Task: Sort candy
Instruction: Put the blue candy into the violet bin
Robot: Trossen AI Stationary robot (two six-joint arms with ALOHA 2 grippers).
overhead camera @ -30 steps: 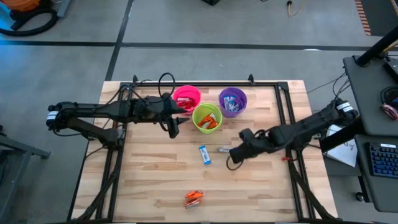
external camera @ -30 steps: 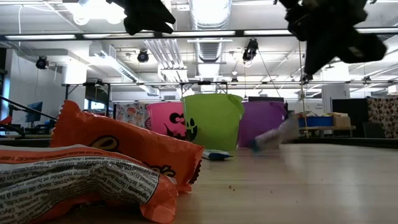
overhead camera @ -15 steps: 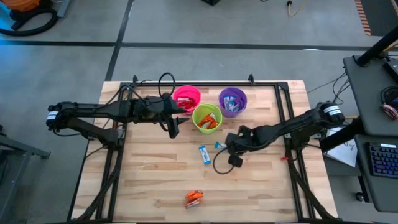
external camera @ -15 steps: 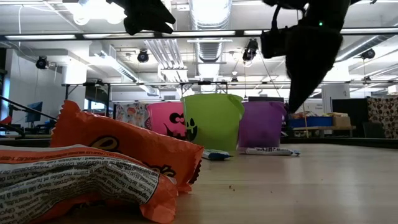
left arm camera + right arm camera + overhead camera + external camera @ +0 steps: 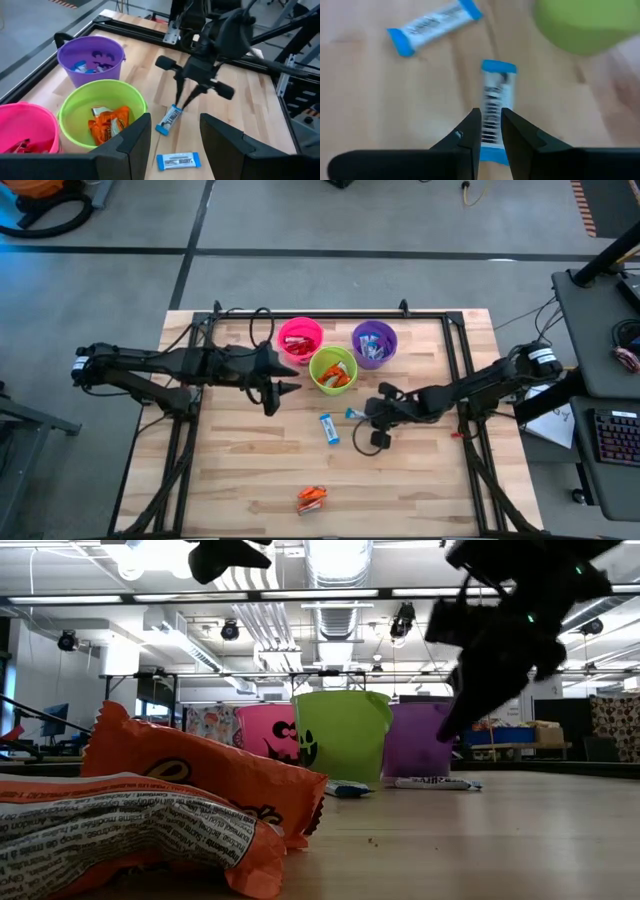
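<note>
Only right wrist: right tool (image 5: pixel 490 131) narrow over blue-and-white candy (image 5: pixel 495 100) | high: left tool (image 5: pixel 283 388) state unclear

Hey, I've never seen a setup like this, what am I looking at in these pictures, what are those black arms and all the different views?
These are two robot arms at a wooden table, sorting candy by kind. One picture looks straight down from above, one looks level across the tabletop, and two come from cameras on the arms' wrists. Each arm ends in a two-finger tool. The left tool is open and empty, near the pink cup. The right tool hangs over a blue-and-white candy, its fingers slightly apart, and the candy lies on the table, not held. A second blue-and-white candy lies close by, and orange candies lie near the table's front edge. The pink cup holds red candies, the green cup orange ones, and the purple cup blue ones.
</note>
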